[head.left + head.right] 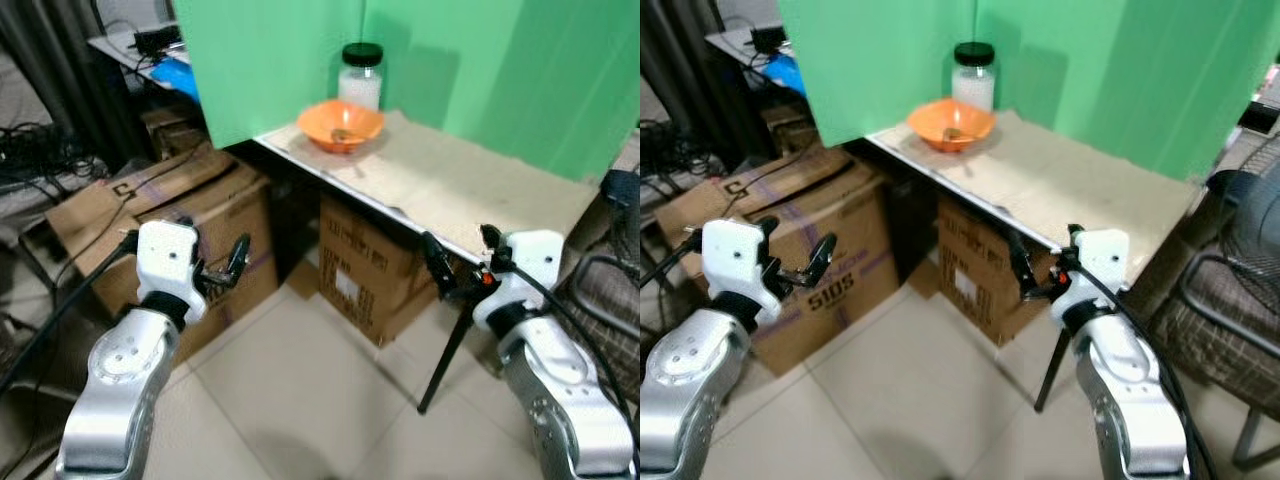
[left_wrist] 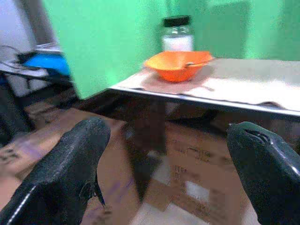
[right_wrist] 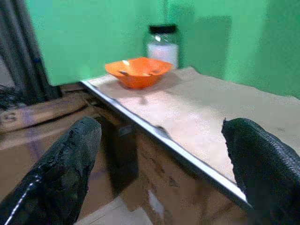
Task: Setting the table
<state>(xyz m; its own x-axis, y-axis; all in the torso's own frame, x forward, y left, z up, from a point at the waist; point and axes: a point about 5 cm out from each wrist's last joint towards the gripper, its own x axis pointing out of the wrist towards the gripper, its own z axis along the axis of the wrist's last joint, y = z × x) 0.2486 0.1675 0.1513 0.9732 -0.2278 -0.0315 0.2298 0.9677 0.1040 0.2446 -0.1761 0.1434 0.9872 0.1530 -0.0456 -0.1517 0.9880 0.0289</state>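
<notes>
A table (image 1: 470,190) covered with a beige cloth runs from the upper centre of the left eye view toward the right edge, backed by green panels (image 1: 270,60). At its far corner, upper centre of the frame, sits an orange bowl (image 1: 340,125) holding what may be a spoon, though the blur leaves that unsure. Just behind the bowl stands a clear jar (image 1: 361,75) with a black lid and white contents.

The left claw (image 1: 228,268) hovers at lower left, in front of a cardboard box (image 1: 170,225) on the tiled floor (image 1: 320,400); its two black fingers stand apart and grip nothing. The right claw (image 1: 460,262) hovers at centre right, just beside the table's near metal edge, fingers likewise spread wide and empty. Both are well apart from the bowl. A second cardboard box (image 1: 365,275) sits under the table, and a dark chair (image 1: 1230,300) stands at the right edge of the right eye view.
</notes>
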